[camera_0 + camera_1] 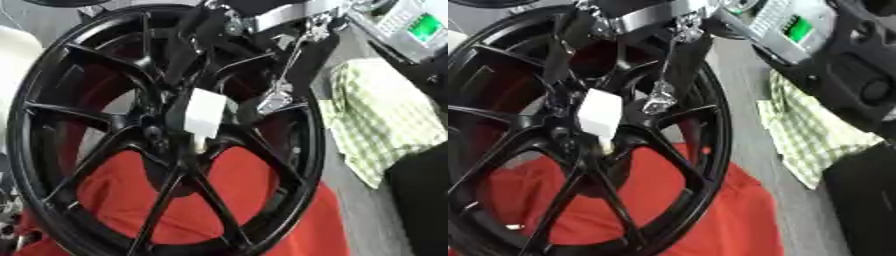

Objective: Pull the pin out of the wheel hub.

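Your wheel [166, 135] is a black multi-spoke alloy rim, lying mostly flat and tilted, filling most of both eye views. It rests on a red cloth [254, 200] that shows through the lower spoke gaps and spreads out below the rim.

One hand [197, 45] comes in from the top edge, black fingers with silver joints, reaching down through the spokes to the hub [153, 132]. It belongs to the right arm. Its fingers [566, 45] bend inward at their joints toward the centre. A white block-shaped part [206, 114] sits at the fingertip end, right against the hub; whether it belongs to the hand or to the pin cannot be told. A short pale stub [605, 145] pokes out under the white part, touching the hub centre. You cannot tell whether anything is pinched there.

A thin metal rod with a small silver fitting [659, 97] hangs from the wrist area, just beside the hub on its right.

Edges and room: the rim's right edge lies near a green-and-white checked cloth [385, 120] on the grey table [745, 125]. A device with a green screen [424, 26] sits at the upper right, well apart from the hub. A dark block [424, 200] occupies the lower right corner.
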You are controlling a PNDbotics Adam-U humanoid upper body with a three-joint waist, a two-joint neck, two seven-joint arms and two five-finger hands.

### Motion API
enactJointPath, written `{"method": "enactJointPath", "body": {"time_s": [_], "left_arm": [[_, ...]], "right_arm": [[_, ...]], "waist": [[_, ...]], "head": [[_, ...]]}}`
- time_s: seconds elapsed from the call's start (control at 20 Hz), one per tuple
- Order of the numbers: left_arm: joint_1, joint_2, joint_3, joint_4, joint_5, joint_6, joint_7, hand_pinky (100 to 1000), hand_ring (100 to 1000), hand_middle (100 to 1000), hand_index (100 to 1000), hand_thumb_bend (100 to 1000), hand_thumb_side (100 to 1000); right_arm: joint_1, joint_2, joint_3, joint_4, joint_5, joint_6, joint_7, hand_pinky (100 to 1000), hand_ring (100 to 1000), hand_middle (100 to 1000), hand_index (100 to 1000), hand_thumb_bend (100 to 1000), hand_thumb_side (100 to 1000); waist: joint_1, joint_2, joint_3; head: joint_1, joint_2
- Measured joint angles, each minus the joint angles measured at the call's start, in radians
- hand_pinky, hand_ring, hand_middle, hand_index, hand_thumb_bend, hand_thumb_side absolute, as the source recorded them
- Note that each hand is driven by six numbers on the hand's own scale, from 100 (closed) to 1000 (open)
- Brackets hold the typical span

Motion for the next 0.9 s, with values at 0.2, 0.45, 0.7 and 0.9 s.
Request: {"method": "enactJointPath", "body": {"time_s": [0.2, 0.45, 0.7, 0.9], "left_arm": [[-0.002, 0.0, 0.0, 0.0, 0.0, 0.001, 0.001, 771, 606, 544, 679, 105, 835], [-0.003, -0.001, 0.0, 0.0, 0.0, 0.002, 0.003, 771, 606, 543, 679, 105, 836], [-0.006, -0.006, 0.0, 0.0, 0.001, 0.003, 0.005, 771, 606, 543, 679, 105, 836], [-0.007, -0.009, 0.0, 0.0, 0.001, 0.004, 0.006, 771, 605, 543, 678, 106, 837]], "right_arm": [[0.009, 0.01, 0.003, 0.026, 0.0, -0.002, -0.001, 901, 892, 756, 869, 385, 146], [0.02, 0.016, 0.007, 0.045, -0.005, -0.009, 0.006, 901, 893, 754, 867, 372, 145], [0.022, 0.017, 0.013, 0.054, -0.017, -0.009, 0.01, 901, 893, 753, 866, 374, 142], [0.026, 0.019, 0.015, 0.057, -0.018, -0.009, 0.014, 902, 893, 752, 862, 372, 141]], "waist": [[-0.001, 0.005, 0.007], [-0.004, 0.01, 0.011], [-0.006, 0.012, 0.012], [-0.007, 0.012, 0.015]], "head": [[-0.008, -0.001], [-0.008, -0.002], [-0.009, -0.005], [-0.032, -0.011]]}}
